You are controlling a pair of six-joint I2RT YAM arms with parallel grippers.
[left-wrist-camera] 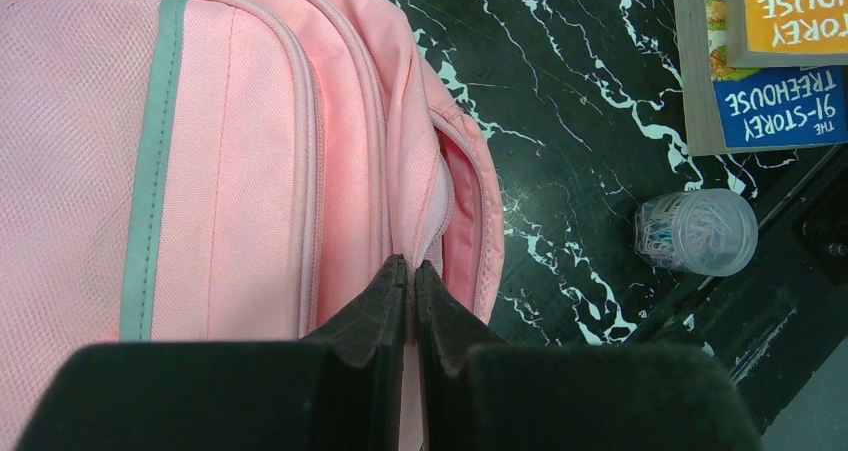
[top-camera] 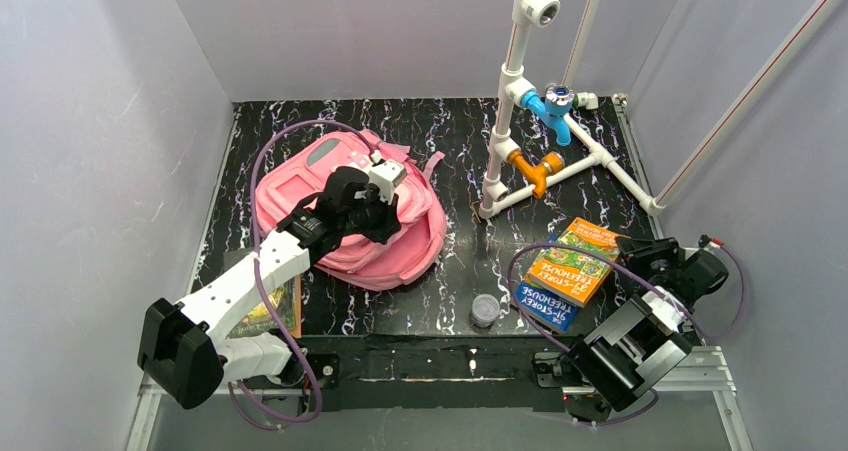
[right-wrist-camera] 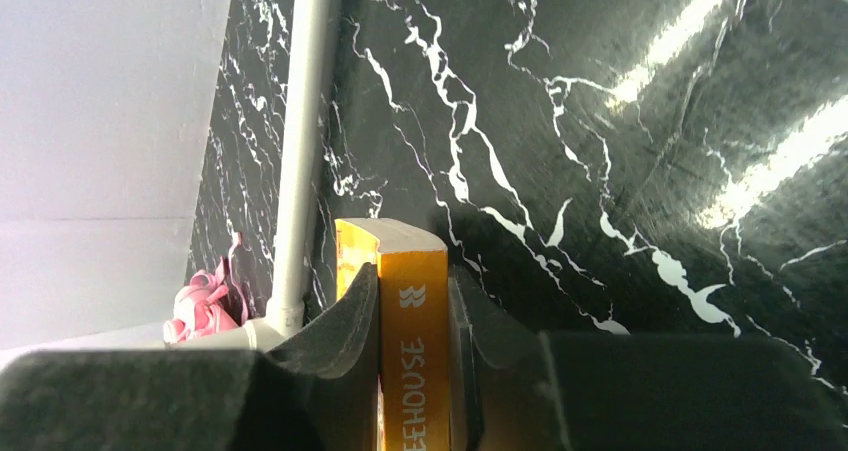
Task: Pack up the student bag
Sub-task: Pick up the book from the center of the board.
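The student bag (top-camera: 345, 216) is a pink backpack lying flat at the left of the table. My left gripper (top-camera: 385, 193) sits on its right side. In the left wrist view the gripper (left-wrist-camera: 411, 268) is shut on a thin fold of the bag's (left-wrist-camera: 250, 151) pink fabric, at the edge of an open zipper gap. An orange Treehouse book (top-camera: 572, 259) lies on a blue one (top-camera: 545, 306) at the right. My right gripper (top-camera: 640, 254) is at the orange book's right edge. In the right wrist view the gripper (right-wrist-camera: 413, 283) is shut on the orange book's spine (right-wrist-camera: 415, 321).
A clear jar of paper clips (top-camera: 485, 309) stands between the bag and the books; it also shows in the left wrist view (left-wrist-camera: 697, 233). A white PVC pipe frame (top-camera: 520, 121) with blue and orange fittings stands at the back right. Another book (top-camera: 272, 306) lies under the left arm.
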